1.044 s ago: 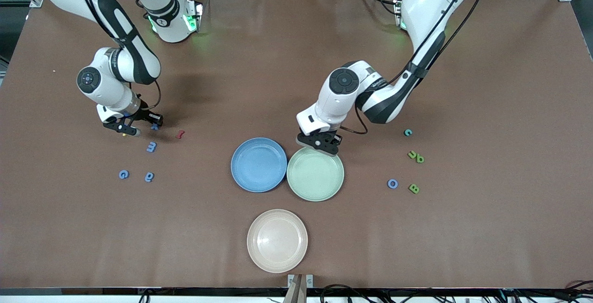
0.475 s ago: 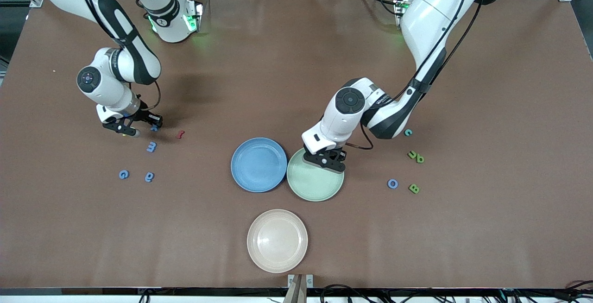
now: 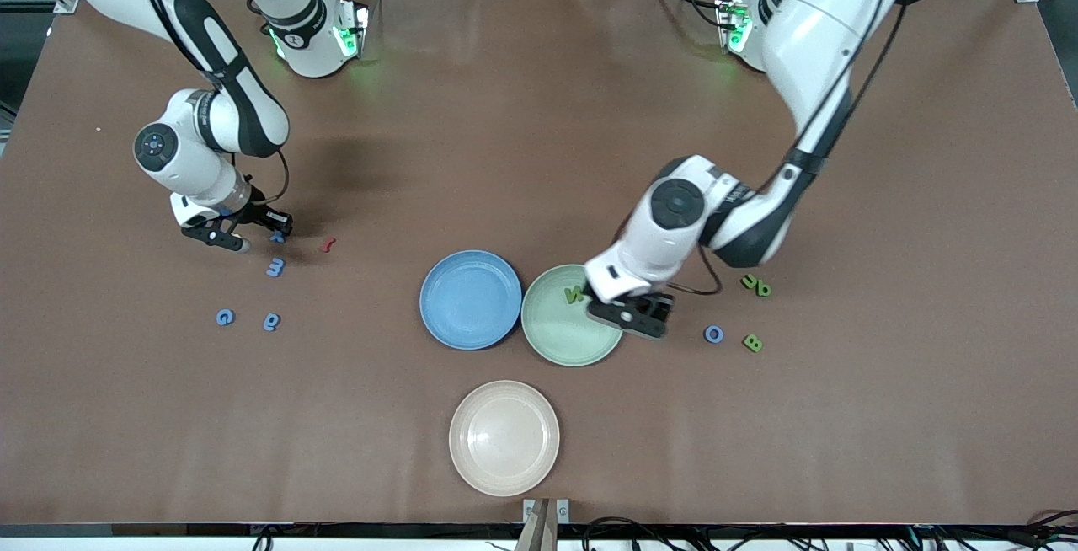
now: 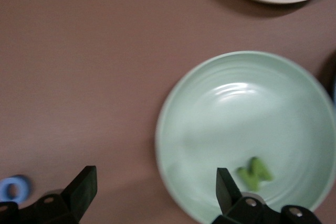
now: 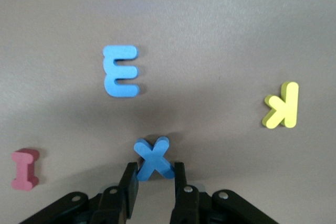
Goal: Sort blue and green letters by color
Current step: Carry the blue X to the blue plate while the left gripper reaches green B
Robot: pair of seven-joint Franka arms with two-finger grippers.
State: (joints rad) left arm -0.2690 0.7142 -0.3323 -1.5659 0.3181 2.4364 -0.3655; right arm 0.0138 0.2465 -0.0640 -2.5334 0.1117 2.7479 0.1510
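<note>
You had the green plate [image 3: 560,336] holding one green letter [image 3: 574,293]; blue plate [image 3: 470,299] and beige plate [image 3: 504,438] held nothing. Left gripper [image 3: 630,317] hung open over the green plate's rim. Right gripper [image 5: 155,183] was clamped on the blue X [image 5: 153,159].

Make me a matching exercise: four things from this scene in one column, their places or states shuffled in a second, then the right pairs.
1. green letter
2. blue X
3. left gripper
4. cream plate

A. between the right gripper's fingers
B. open, over the green plate's edge
C. in the green plate
D. nearest the front camera

Pairs: 1-C, 2-A, 3-B, 4-D
</note>
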